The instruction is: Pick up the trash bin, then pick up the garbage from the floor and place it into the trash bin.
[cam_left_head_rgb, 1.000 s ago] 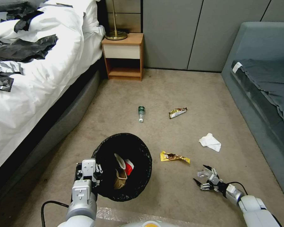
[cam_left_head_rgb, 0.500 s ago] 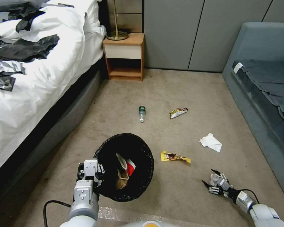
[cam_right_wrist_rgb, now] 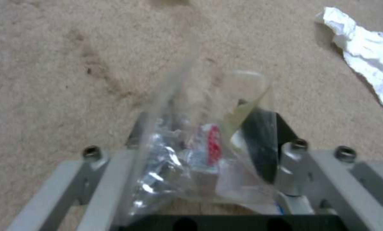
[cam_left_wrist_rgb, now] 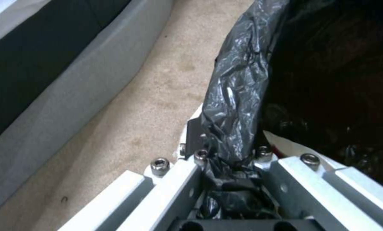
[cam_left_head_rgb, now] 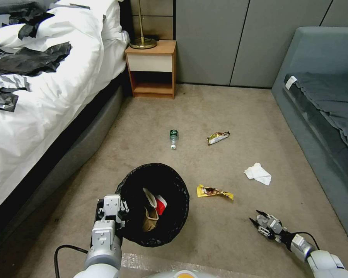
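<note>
Carpet (cam_left_head_rgb: 228,108), clear wrapper (cam_right_wrist_rgb: 200,141) gripped in right hand (cam_left_head_rgb: 263,224) (low)

Blurred clear wrapper (cam_right_wrist_rgb: 200,144) hides the right gripper (cam_right_wrist_rgb: 208,154) fingertips.

Bedroom, head view. Floor (cam_left_head_rgb: 228,104): beige-tan short-pile carpet, faint stains. Bed (cam_left_head_rgb: 34,116) along left side: white duvet, dark base, grey padded frame; black plastic sheets strewn on duvet. Wooden nightstand (cam_left_head_rgb: 151,69) against back wall just beside bed: white drawer front, open shelf below. Brass lamp base (cam_left_head_rgb: 142,42) on nightstand top. Back wall (cam_left_head_rgb: 220,38): grey flat panels, vertical seams. Grey-blue sofa (cam_left_head_rgb: 324,100) along right side, seat cover rumpled, small white tag on it. Light even, soft shadows.
</note>
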